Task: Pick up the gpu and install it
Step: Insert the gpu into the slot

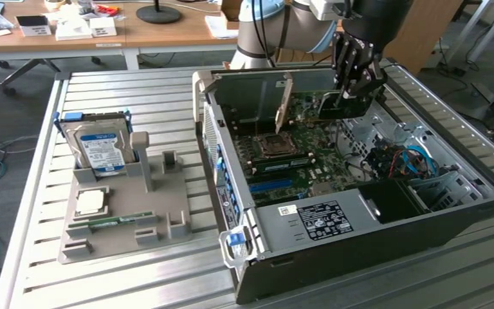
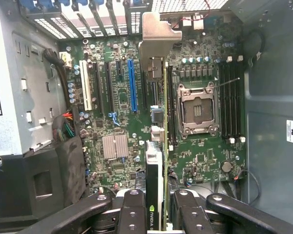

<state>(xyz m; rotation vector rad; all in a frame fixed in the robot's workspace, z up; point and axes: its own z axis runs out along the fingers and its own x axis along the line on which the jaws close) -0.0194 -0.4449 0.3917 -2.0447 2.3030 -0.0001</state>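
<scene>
Gripping the gpu w/ my gripper: jaws partway closed, clenched on the card from both flat sides. In the wrist view the fingers sit left and right of the gpu, which shows edge-on between them, green board edge plus a black and white body w/ an NVIDIA logo near my grip.

Card stands on edge inside the open pc case, over the motherboard. Its silvery bracket points toward the case's rear wall w/ the slot openings. From the wrist view the bracket is at the far end of the card, and the card runs between the blue slot and the cpu socket. Can't tell if the bottom edge touches a slot or hangs just above.

Case contents: motherboard, cpu socket w/ no chip in it, power supply w/ a white-on-black label near the front, blue cables toward the exterior view's right.

On the exterior view's left, well apart from the case, a grey holder on the slatted table. In it: a hard drive upright in its slot, a cpu chip lying flat, and a ram stick lying in a groove just beside the chip.
</scene>
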